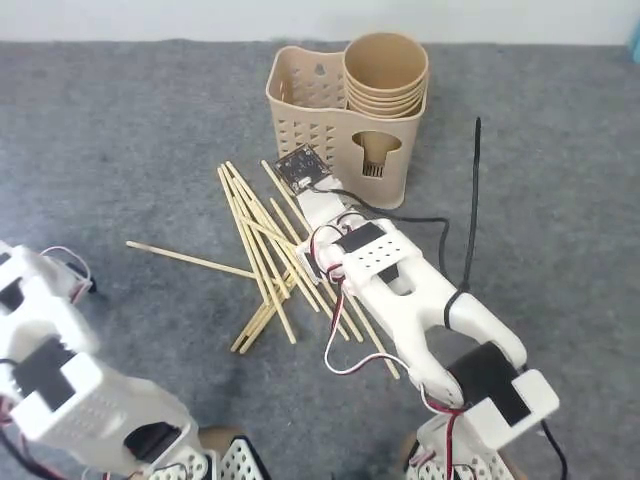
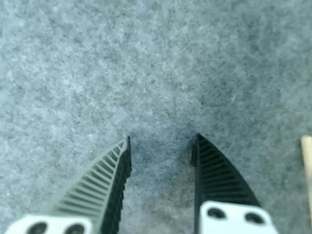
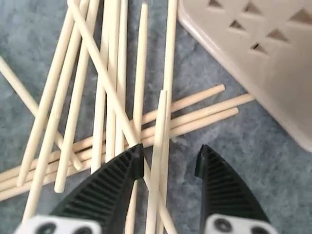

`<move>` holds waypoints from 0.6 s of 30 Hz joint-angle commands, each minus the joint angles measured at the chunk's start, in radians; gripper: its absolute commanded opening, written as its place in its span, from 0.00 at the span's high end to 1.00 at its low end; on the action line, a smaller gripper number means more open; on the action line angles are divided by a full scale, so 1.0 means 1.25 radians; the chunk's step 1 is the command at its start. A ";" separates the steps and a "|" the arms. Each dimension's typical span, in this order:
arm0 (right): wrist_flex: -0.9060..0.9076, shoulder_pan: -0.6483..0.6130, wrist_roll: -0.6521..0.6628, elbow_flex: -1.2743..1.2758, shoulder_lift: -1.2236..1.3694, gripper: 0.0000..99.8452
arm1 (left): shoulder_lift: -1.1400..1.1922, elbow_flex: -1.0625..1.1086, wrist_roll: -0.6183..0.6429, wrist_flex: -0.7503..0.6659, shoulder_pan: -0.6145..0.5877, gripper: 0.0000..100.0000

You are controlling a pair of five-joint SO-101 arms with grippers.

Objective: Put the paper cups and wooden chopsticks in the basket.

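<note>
Status: right arm [image 1: 400,290] stretched forward from its base, wrist pitched down. Right gripper [image 3: 170,156] points down with jaws parted, a clear gap between the black ribbed fingers [image 3: 112,185]. The left arm [image 1: 70,390] is folded back low by its base; left gripper [image 2: 161,144] aimed down, jaws likewise apart.

— The paper cups [image 1: 386,62]?
— Stacked in the basket [image 1: 305,110], right end.
— Chopsticks [image 1: 262,250]?
— Strewn on the table [image 1: 120,150] before the basket (under my right gripper [image 3: 170,153]); my left gripper [image 2: 162,141] is well off leftward.
</note>
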 commanded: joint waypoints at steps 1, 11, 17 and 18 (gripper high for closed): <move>-0.026 0.007 -0.004 -0.048 0.026 0.89 | 0.006 -0.014 -0.009 0.005 0.007 0.80; 0.169 0.035 -0.005 -0.168 0.009 0.99 | 0.006 -0.014 -0.009 0.005 0.006 0.80; 0.257 0.029 -0.004 -0.189 -0.239 0.99 | 0.005 -0.013 -0.009 0.005 0.006 0.80; 0.258 0.023 -0.002 -0.189 -0.295 0.99 | 0.001 -0.010 -0.009 0.006 0.006 0.80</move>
